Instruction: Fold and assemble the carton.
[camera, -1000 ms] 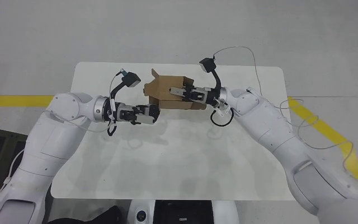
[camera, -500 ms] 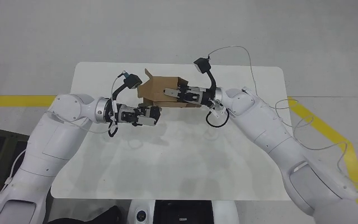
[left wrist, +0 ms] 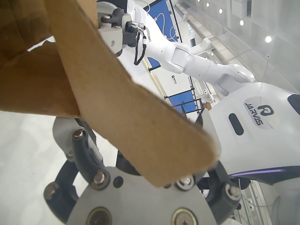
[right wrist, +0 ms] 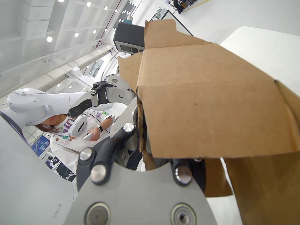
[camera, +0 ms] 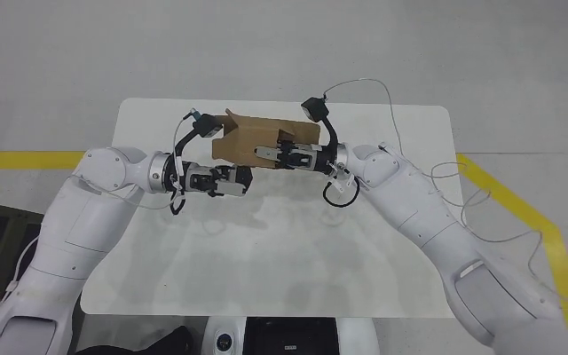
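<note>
The brown carton (camera: 257, 138) hangs half-opened above the far middle of the white table (camera: 293, 266), with one flap sticking up at its left end. From the right, my right gripper (camera: 268, 154) is shut on the carton's near wall, one finger lying along the outer face. That wall (right wrist: 199, 99) covers the fingertips in the right wrist view. My left gripper (camera: 234, 177) sits just below and to the near side of the carton's left end. A loose flap (left wrist: 131, 122) lies across it in the left wrist view and hides its tip.
The table's near half (camera: 284, 284) is bare white surface. A thin cable (camera: 390, 89) loops from the right wrist camera over the far right corner. Grey floor with a yellow line (camera: 35, 160) surrounds the table.
The right gripper has carried the carton leftward, turning it so a broad face shows from above. The left gripper has stayed in place, now under the carton's end.
</note>
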{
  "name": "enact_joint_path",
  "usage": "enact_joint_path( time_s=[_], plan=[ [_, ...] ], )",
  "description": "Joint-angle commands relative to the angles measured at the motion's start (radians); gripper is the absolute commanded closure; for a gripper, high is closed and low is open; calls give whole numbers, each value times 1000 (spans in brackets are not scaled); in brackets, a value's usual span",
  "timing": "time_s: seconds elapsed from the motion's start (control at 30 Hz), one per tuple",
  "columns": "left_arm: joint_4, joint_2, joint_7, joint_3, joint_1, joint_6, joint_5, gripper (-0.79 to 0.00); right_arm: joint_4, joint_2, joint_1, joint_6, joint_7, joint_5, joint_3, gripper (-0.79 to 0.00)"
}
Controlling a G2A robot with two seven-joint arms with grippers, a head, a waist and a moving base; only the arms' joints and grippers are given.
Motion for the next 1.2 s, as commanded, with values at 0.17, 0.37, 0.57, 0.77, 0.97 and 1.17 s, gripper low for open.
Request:
enact_joint_path(
  time_s=[0.17, 0.37, 0.57, 0.77, 0.97, 1.17],
  plan=[
    [0, 1, 0, -9, 2, 0, -3, -785, -2, -4, -9, 7, 17, -6, 19, 0],
    [-1, 2, -1, -15, 4, 1, -4, -785, -5, -7, -18, 14, 32, -12, 34, 0],
    [-2, 2, -1, -17, 6, 1, 0, -785, 16, -5, -24, 12, 40, -13, 62, 0],
    [-2, 6, 16, -31, 6, -16, 39, -785, 36, 15, -30, 14, 94, -16, 110, 0],
    [30, 15, 50, -60, -3, -50, 85, -785, -2, 54, -53, 56, 218, 5, 167, 0],
    [68, 22, 115, -67, -14, -115, 241, -785, -103, 107, -103, 122, 284, -4, 224, 0]
  ],
)
